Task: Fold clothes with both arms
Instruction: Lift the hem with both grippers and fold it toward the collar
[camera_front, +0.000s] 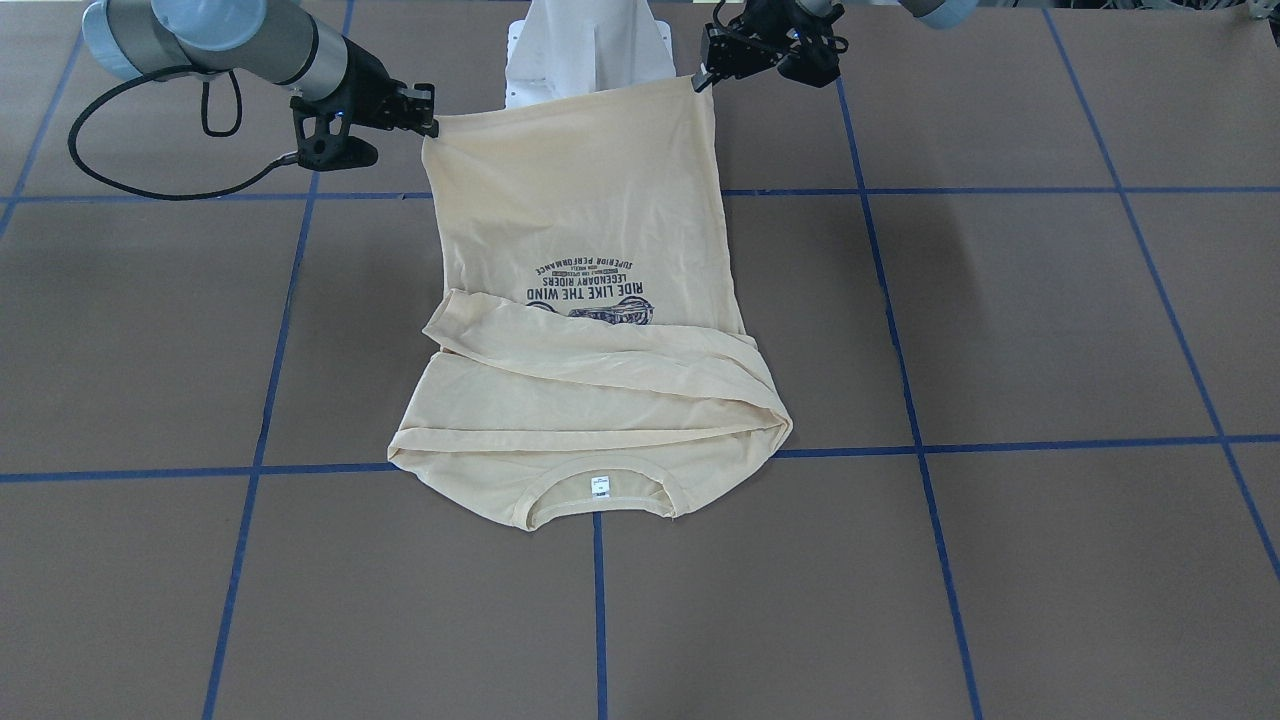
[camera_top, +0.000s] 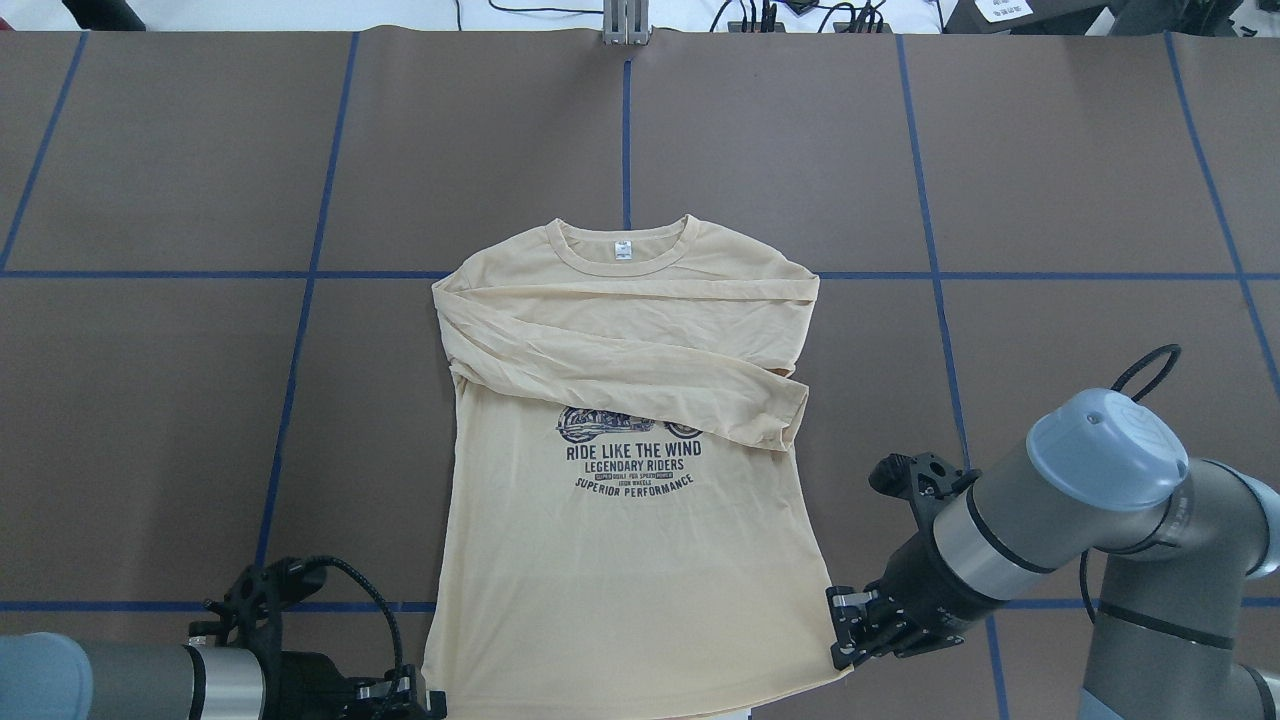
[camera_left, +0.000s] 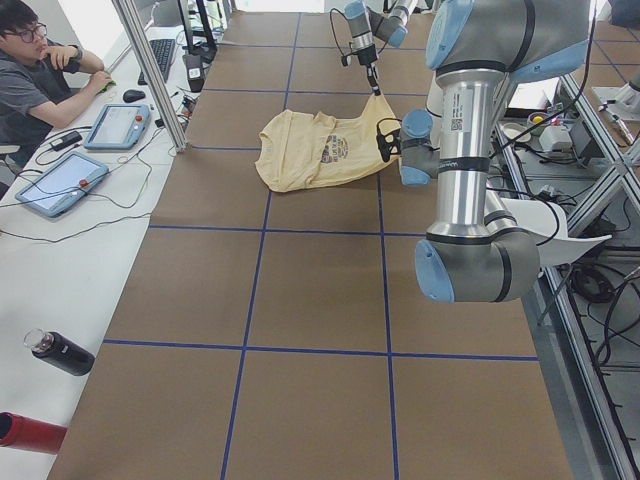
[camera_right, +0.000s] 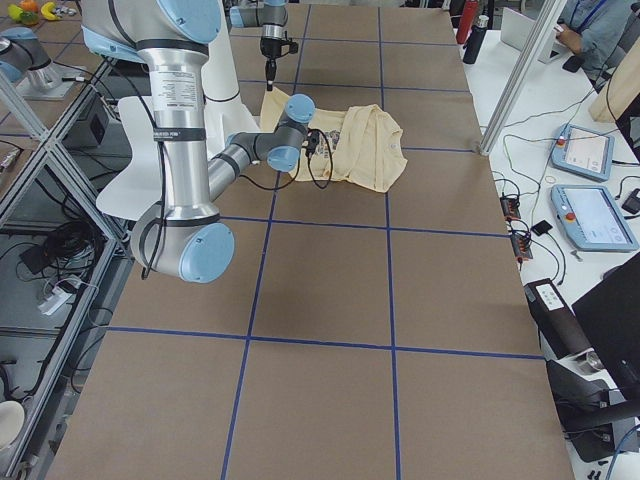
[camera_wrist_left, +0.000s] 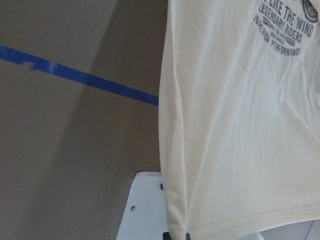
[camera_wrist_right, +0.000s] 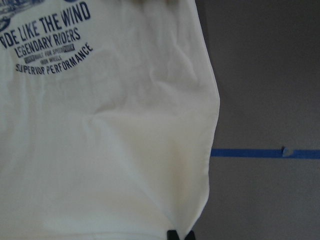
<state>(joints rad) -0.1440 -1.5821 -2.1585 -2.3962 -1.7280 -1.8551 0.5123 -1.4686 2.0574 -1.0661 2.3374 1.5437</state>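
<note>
The cream-yellow shirt (camera_top: 620, 540) lies print-up on the brown table, collar (camera_top: 620, 248) far from the robot. Both sleeves are folded across its chest. My left gripper (camera_top: 425, 700) is shut on the shirt's left hem corner; in the front-facing view it (camera_front: 700, 80) holds that corner off the table. My right gripper (camera_top: 842, 650) is shut on the right hem corner, also lifted (camera_front: 430, 125). The hem end hangs raised between them while the collar end rests flat. The wrist views show the hanging cloth (camera_wrist_left: 240, 125) (camera_wrist_right: 100, 140) pinched at their bottom edges.
The white pedestal base (camera_front: 590, 50) stands just behind the lifted hem. Blue tape lines (camera_top: 310, 300) grid the table. An operator (camera_left: 40, 70) sits at a side desk with tablets (camera_left: 60, 180); bottles (camera_left: 60, 352) lie there.
</note>
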